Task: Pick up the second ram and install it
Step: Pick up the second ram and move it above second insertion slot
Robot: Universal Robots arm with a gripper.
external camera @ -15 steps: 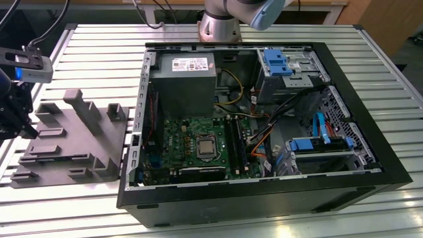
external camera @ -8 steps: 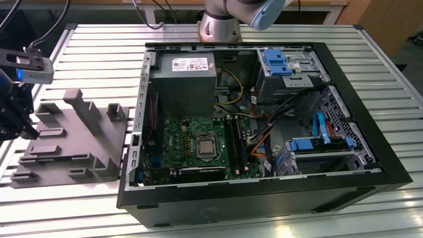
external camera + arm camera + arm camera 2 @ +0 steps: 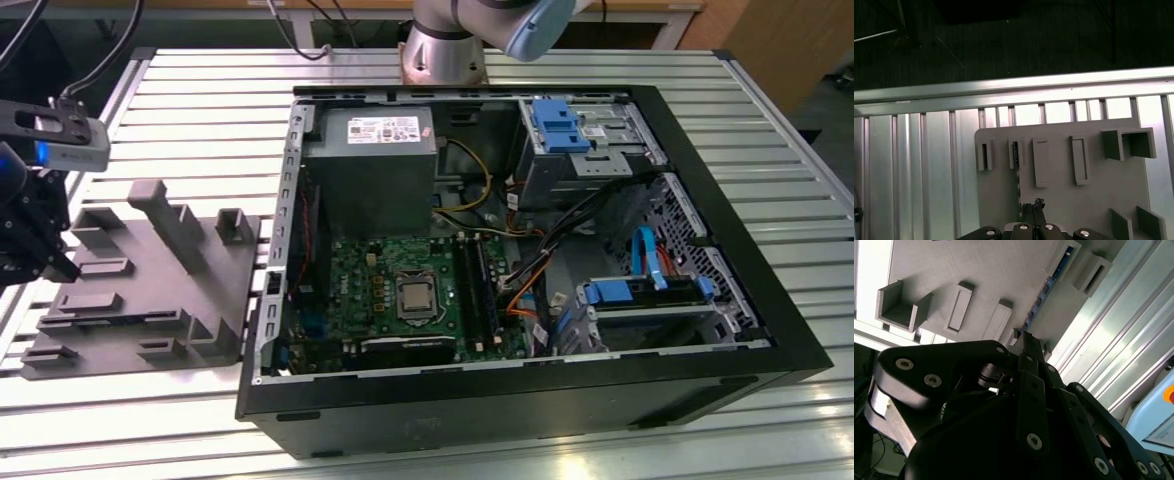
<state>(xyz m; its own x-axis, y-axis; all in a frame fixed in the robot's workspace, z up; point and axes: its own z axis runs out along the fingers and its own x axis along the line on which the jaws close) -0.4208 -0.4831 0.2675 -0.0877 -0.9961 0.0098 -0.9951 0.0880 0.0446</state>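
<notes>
Your gripper (image 3: 47,255) sits at the exterior view's far left, over the near-left edge of the grey fixture (image 3: 147,285), which lies flat on the slatted table (image 3: 200,80). In both wrist views the fingers (image 3: 1027,216) look pressed together at the tips with nothing seen between them, so read it as closed and empty. The ram (image 3: 1016,172) is not picked up. It stands on edge in a narrow slot of the fixture, a thin dark line in the first wrist view and a blue strip (image 3: 1045,288) in the second wrist view. The fingertips are just beside its nearer end; you cannot tell if they touch it. Right of the fixture the case (image 3: 534,400) lies open on its side. Inside it, the grey power supply (image 3: 367,165) is at the back and the green motherboard (image 3: 367,285) in front of it. Further right are the blue clips (image 3: 561,125) on the drive bays. The arm's base (image 3: 447,50) stands behind the case.
</notes>
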